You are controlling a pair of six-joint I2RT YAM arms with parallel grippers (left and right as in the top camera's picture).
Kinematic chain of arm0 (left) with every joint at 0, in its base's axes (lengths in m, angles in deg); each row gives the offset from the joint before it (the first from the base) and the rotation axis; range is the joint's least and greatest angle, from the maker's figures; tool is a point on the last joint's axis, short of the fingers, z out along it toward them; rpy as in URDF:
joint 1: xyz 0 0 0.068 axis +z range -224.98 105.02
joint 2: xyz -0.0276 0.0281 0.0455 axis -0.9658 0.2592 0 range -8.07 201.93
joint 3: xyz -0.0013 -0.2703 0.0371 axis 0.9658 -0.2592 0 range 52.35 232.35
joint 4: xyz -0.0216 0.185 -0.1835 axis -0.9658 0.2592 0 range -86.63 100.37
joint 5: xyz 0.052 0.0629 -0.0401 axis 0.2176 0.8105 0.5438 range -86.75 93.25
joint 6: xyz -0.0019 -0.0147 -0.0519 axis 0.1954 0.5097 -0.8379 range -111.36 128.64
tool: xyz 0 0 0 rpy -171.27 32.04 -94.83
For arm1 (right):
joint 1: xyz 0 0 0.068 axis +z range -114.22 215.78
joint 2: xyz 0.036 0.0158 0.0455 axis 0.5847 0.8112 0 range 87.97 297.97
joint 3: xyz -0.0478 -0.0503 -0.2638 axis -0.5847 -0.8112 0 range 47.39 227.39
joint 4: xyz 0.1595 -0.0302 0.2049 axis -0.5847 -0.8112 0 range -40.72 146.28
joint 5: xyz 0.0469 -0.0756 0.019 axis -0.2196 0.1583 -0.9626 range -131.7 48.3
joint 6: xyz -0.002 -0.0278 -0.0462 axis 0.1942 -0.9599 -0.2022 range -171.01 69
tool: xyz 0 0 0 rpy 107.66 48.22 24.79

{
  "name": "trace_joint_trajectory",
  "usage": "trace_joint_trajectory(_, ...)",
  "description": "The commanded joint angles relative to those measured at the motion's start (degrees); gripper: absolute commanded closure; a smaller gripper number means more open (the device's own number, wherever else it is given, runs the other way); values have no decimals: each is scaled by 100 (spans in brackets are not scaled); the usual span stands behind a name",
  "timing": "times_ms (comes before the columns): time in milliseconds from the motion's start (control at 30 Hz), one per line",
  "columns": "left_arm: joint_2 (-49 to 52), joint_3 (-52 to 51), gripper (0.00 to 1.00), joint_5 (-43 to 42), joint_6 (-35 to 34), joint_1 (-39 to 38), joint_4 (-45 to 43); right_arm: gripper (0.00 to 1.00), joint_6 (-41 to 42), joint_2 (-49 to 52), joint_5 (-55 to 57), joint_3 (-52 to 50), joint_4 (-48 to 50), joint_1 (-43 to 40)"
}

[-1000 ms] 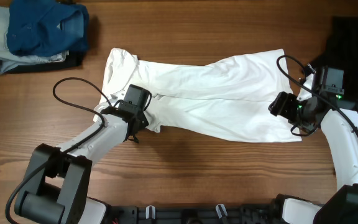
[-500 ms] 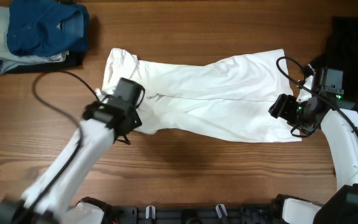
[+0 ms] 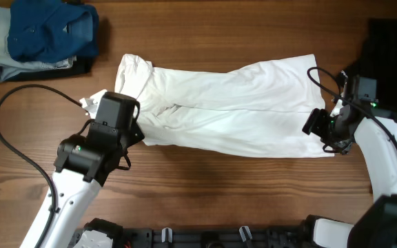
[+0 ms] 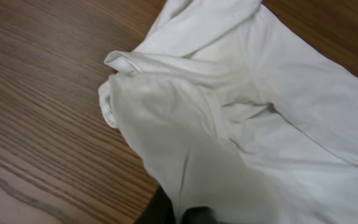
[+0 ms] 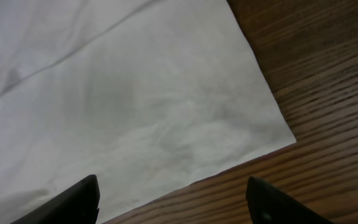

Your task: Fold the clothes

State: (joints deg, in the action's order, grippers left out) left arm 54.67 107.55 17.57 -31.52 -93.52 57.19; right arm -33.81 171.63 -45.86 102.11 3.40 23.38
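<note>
Where the left arm reaches in over the near edge of the desk (image 3: 205, 186), the left claw (image 3: 128, 132) pinches a bunched fold of the white shirt (image 3: 233, 103), and the cloth drapes over its fingers. On the right, the right claw (image 5: 173, 202) is spread wide over the shirt's near right corner. The shirt lies wrinkled, stretched crosswise over the middle of the desk. Farther back, a black garment (image 3: 391, 41) sits at the right edge, and a folded pile topped with blue denim (image 3: 47, 27) sits in the far left corner.
</note>
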Motion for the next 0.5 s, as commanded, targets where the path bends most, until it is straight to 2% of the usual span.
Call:
trace_joint_trajectory(0,195,42,96,201,76,367,-17,24,269,507,444,-22,-11,22)
trace_joint_trajectory(167,391,42,96,203,96,654,-15,24,675,1049,756,-28,-28,-26)
trace_joint_trajectory(367,555,42,96,225,243,721,-20,26,693,1263,874,-306,173,-254)
trace_joint_trajectory(467,575,42,96,227,245,721,-48,32,697,1261,872,-522,339,-323)
